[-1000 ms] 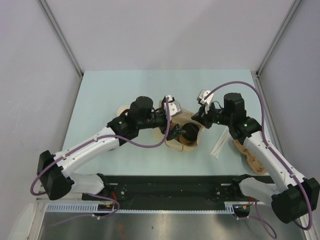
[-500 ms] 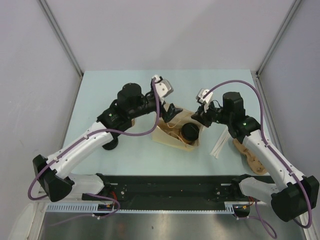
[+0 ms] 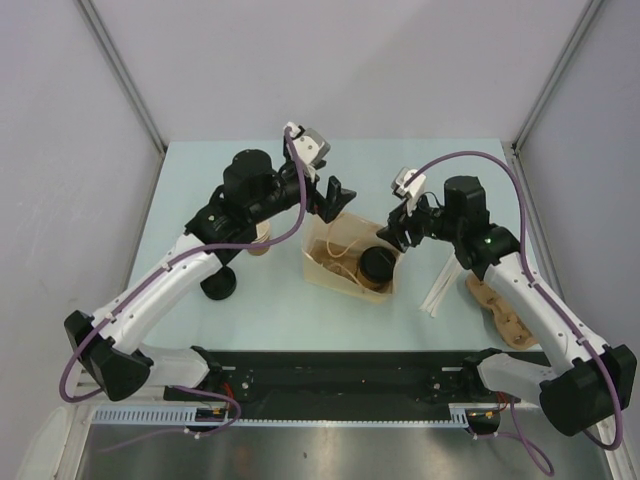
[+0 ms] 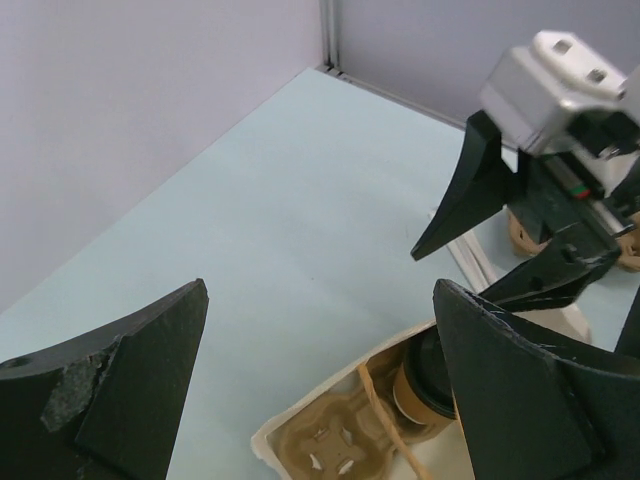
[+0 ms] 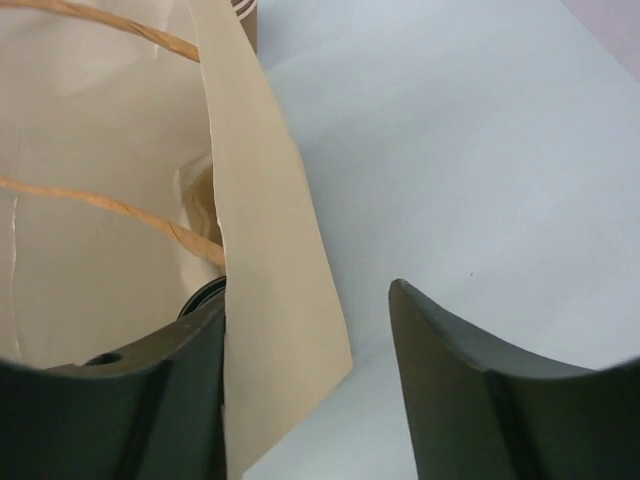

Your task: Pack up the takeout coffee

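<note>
Looks like a robotics lab test cell, I think: plain grey panel walls (image 3: 330, 60), aluminium corner posts (image 3: 120, 75), pale bench table (image 3: 200, 170), two bolted-down arms (image 3: 170, 285).

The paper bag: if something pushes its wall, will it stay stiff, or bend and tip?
Probably bend: in the right wrist view the paper bag wall is one thin sheet. Tipping seems less likely: a lidded cup and a pulp tray sit inside, adding weight low down.
</note>
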Robot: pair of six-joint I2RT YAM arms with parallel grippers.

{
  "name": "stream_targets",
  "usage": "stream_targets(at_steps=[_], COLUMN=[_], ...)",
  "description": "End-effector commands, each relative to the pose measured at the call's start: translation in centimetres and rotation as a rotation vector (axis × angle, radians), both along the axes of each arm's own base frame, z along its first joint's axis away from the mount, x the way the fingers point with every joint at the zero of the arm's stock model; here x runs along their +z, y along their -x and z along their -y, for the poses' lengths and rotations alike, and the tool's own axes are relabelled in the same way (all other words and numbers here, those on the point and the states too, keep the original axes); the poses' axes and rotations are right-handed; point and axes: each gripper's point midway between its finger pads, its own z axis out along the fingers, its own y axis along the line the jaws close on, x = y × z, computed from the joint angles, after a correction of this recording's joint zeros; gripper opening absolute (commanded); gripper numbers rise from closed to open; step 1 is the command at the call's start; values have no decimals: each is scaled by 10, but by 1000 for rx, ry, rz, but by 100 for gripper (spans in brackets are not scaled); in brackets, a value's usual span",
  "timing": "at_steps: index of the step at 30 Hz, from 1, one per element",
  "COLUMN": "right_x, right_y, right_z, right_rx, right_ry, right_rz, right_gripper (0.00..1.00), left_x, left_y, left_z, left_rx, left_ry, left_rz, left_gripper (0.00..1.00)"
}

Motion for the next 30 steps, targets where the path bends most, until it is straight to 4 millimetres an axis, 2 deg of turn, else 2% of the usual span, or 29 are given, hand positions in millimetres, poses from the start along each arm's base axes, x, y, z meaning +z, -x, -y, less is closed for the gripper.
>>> stream_targets(at_steps=[1,9,13,17,18,21,25,26,27,28,29,30], right_x=[42,71,87,116,131,153,152,149,137,133,126,108], right_y=[-9,-10,-6,-1,0,4,14,11,17,20,20,28], right_z=[-4,-4,-3,1,4,16,50,67,77,88,105,117], right_rx=[-24,-35,-33,-53,-71,-128,-242,-306,-333,-366,-427,-471], right_ry=[-50,-73,-86,-117,-131,-142,-96,-79,-52,-39,-19,17], right_rz=[75,114,134,170,195,217,170,154,99,76,47,-33], right_gripper=[66,69,70,72,72,74,76,76,77,77,76,75], left_x=[15,11,12,10,10,10,1,-6,-8,-13,-15,-16], left_y=[-11,-23,-23,-26,-29,-35,-42,-47,-47,-46,-50,-49], left_z=[-17,-26,-32,-44,-51,-66,-91,-103,-107,-113,-123,-127], left_rx=[76,115,128,162,178,208,250,278,283,288,311,311], left_ry=[41,49,50,44,43,41,26,16,32,29,29,29], left_rz=[-11,-33,-28,-38,-39,-41,-73,-93,-114,-123,-117,-114], left_gripper=[100,99,99,100,100,100,99,99,99,100,100,99])
